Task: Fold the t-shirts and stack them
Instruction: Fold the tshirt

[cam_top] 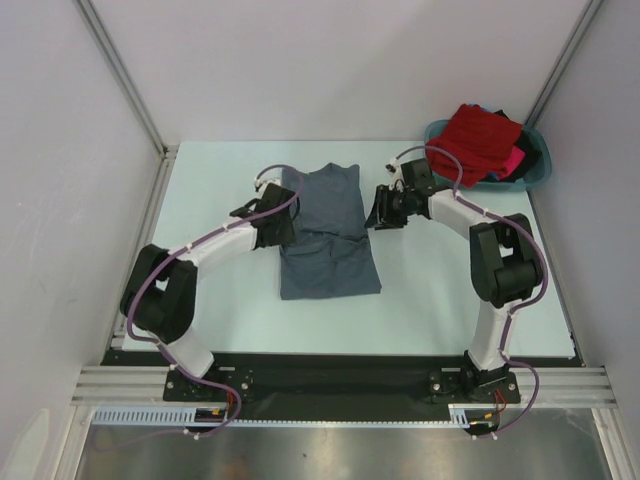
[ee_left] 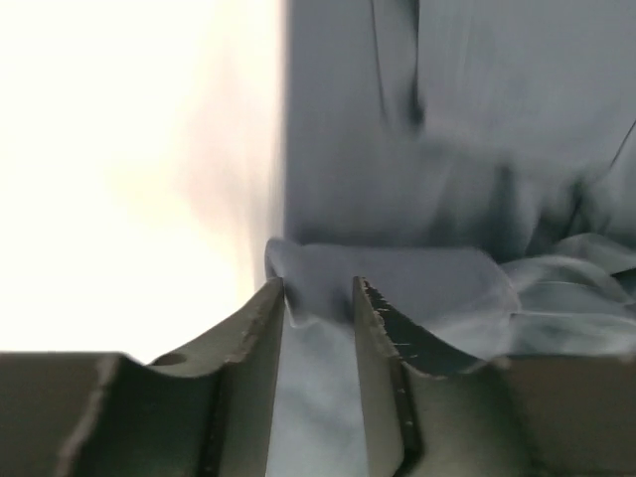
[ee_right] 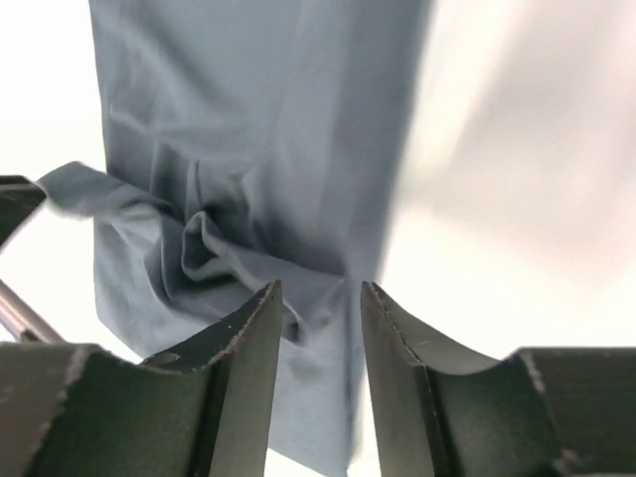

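A slate-grey t-shirt lies on the table as a long folded strip, rumpled in the middle. My left gripper is at its left edge, my right gripper at its right edge. In the left wrist view the left gripper has its jaws parted over a raised fold of the grey t-shirt. The right gripper also stands open, above the edge of the grey t-shirt, with cloth under the gap. A red t-shirt lies piled with pink and dark cloth.
The teal basin holding the red, pink and dark shirts stands at the back right corner. Pale table shows on both sides of the grey shirt. Grey walls and metal posts close the sides and back.
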You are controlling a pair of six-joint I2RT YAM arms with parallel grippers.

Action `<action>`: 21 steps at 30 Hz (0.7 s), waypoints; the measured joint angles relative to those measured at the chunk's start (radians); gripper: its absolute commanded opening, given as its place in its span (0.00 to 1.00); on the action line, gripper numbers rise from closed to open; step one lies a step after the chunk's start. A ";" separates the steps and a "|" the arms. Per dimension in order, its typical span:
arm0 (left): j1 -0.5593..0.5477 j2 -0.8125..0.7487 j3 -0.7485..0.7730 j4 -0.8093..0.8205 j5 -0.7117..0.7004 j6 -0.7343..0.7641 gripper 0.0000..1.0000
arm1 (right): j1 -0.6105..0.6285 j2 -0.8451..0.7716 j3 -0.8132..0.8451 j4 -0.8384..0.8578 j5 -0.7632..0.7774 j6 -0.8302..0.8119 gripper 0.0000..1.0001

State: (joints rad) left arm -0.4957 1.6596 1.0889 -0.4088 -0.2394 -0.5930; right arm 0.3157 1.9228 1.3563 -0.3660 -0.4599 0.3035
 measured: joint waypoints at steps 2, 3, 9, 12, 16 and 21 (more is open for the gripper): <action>0.013 0.002 0.034 0.014 -0.035 0.012 0.46 | -0.023 0.000 0.003 0.021 0.005 -0.004 0.45; 0.018 0.002 0.050 0.026 -0.054 0.020 0.48 | -0.030 -0.001 0.006 0.027 0.012 -0.008 0.45; 0.027 -0.029 0.087 0.071 -0.088 0.051 0.48 | -0.028 -0.043 0.017 0.029 0.014 -0.009 0.46; 0.027 -0.093 0.049 0.104 -0.015 0.051 0.47 | 0.000 -0.091 0.016 0.025 -0.011 -0.008 0.45; 0.023 -0.222 -0.069 0.152 0.145 0.034 0.43 | 0.061 -0.153 -0.010 0.027 -0.049 0.010 0.44; 0.001 -0.237 -0.136 0.168 0.300 0.014 0.42 | 0.115 -0.171 -0.068 0.026 -0.072 0.035 0.42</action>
State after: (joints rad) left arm -0.4950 1.4231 0.9531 -0.2409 0.0608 -0.5793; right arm 0.4309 1.7523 1.2888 -0.3405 -0.5320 0.3389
